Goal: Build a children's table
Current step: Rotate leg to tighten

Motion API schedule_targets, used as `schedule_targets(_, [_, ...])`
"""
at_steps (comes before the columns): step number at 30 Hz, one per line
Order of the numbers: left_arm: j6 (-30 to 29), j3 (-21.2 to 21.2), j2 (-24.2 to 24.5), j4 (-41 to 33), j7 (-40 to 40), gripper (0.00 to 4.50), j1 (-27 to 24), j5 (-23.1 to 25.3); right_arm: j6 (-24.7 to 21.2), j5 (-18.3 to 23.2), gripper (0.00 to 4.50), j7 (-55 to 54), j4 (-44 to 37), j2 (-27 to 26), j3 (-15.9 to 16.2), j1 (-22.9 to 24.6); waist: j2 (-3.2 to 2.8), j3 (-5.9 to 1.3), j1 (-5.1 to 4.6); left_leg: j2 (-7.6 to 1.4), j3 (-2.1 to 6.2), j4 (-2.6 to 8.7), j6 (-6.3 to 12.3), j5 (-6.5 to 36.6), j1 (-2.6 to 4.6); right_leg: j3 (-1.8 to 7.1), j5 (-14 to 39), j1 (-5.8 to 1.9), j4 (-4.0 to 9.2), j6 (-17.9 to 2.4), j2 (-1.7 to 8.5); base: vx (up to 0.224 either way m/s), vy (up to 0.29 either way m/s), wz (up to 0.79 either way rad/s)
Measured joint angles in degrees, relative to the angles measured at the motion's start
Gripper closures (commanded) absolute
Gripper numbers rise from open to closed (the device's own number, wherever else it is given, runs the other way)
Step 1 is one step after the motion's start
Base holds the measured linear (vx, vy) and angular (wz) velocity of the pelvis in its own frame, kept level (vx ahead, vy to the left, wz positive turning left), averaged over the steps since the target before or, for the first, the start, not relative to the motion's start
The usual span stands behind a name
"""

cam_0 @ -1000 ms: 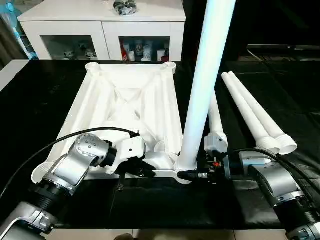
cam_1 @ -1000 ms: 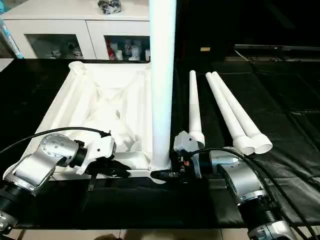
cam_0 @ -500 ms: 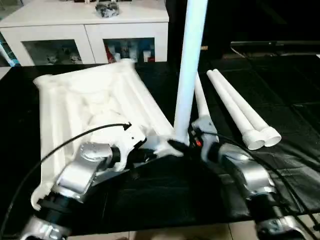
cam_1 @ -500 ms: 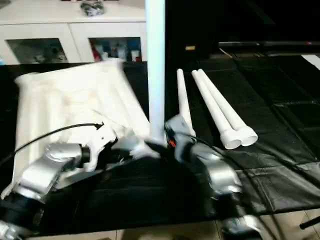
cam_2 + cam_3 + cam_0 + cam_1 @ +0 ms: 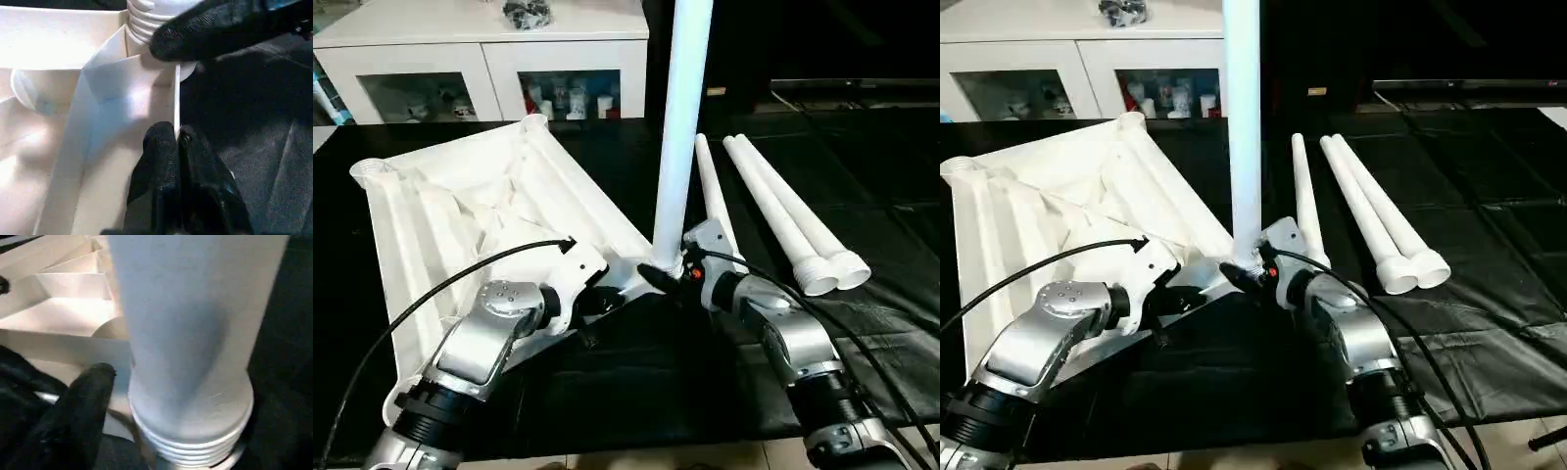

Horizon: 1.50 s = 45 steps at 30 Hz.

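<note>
White plastic top (image 5: 460,211) lies ribs-up; left hand (image 5: 177,147) pinches its thin near-edge wall. Right hand (image 5: 161,396), seemingly open, straddles the upright leg (image 5: 680,127). Likely light, stiff, slippery; grip the leg's base.

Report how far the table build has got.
Done: one leg stands upright in a corner socket of the upturned tabletop. In hand: the left gripper pinches the tabletop's rim; the right gripper is at that leg's threaded base. Left: three legs lie on the black cloth, unfitted.

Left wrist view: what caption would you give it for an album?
Left gripper pinching the upturned tabletop's thin rim, just below the upright leg's threaded base.
</note>
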<state>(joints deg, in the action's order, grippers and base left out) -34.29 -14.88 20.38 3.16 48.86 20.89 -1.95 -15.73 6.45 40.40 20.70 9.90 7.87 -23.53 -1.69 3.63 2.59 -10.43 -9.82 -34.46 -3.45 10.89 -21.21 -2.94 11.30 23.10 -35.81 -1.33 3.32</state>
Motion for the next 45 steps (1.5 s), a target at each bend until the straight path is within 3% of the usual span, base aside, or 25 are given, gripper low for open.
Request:
schedule_targets(3, [2.43,-0.79,1.41,1.08,2.43,4.5,0.37,-0.22,1.03,0.24,0.04,4.39,-1.2,2.76,0.84,1.05,0.0,0.0,0.55,0.0,0.0,0.0,0.0,0.0,0.0,-0.01,0.0,-0.01,0.0,0.0,0.0,0.0,0.0,0.0])
schedule_targets(14, [13.52,-2.06,7.77,7.42,13.8,4.5,2.33,-0.71,1.74,4.16,0.04,20.48,-4.13,12.16,1.69,2.01,-0.02,0.01,1.69,0.0,0.0,-0.05,0.01,-0.01,0.03,-0.02,-0.01,-0.08,-0.03,-0.01,0.03,0.0,0.0,0.0])
schedule_targets(19, [18.21,-3.57,9.6,10.37,19.58,4.5,3.69,-1.08,3.05,5.07,0.04,26.5,-4.32,14.33,3.04,1.83,-0.02,0.01,2.76,-0.02,0.0,-0.05,0.01,-0.01,0.04,-0.05,0.0,-0.11,-0.05,-0.01,0.03,0.0,0.0,0.0])
schedule_targets(26, [22.38,-5.15,9.71,11.99,23.59,4.5,4.12,-1.51,5.32,5.0,0.04,29.3,-4.07,14.7,4.6,1.43,-0.02,0.01,3.07,-0.01,-0.01,-0.1,0.01,-0.01,0.06,-0.05,-0.01,-0.18,-0.05,-0.01,0.08,0.0,0.0,0.0])
schedule_targets(27, [23.05,-5.38,9.64,12.16,24.03,4.5,4.15,-1.51,5.33,5.0,0.29,29.7,-3.8,14.67,4.62,1.05,-0.02,0.01,3.05,-0.01,-0.01,-0.1,0.01,-0.01,0.07,-0.06,-0.01,-0.18,-0.07,-0.01,0.08,0.0,0.0,0.0])
schedule_targets(45, [26.34,-5.98,9.68,14.11,25.87,4.5,4.75,-1.6,4.93,5.18,1.76,32.84,-3.51,15.13,5.7,0.34,-0.01,0.0,3.02,-0.03,-0.01,-0.09,0.01,-0.01,0.11,-0.07,0.0,-0.2,-0.1,0.0,0.07,0.0,0.0,0.0])
